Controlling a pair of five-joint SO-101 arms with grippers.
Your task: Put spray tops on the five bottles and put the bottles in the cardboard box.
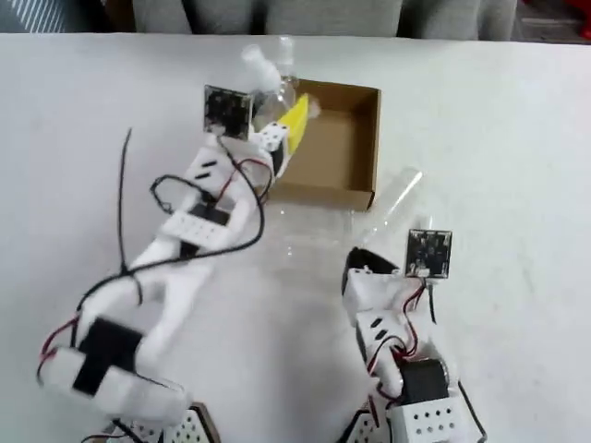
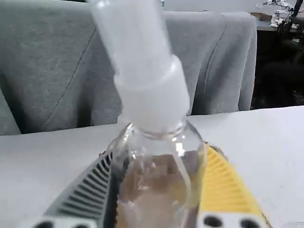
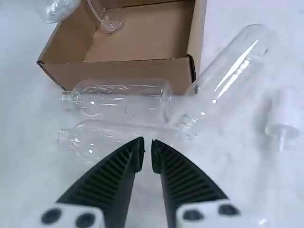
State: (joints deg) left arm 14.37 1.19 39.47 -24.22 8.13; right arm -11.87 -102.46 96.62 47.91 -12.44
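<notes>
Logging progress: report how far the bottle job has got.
Done: two clear plastic bottles wear their white spray tops. In hand: the left gripper holds one over the brown cardboard box. Left: three uncapped clear bottles lie outside it.

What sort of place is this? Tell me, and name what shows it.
Likely a robotics workroom or lab: two robot arms on a white table, a cardboard box, grey upholstered seating behind.

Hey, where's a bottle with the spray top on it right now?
One capped bottle is held in the left gripper, over the far left corner of the cardboard box in the high view.
</notes>
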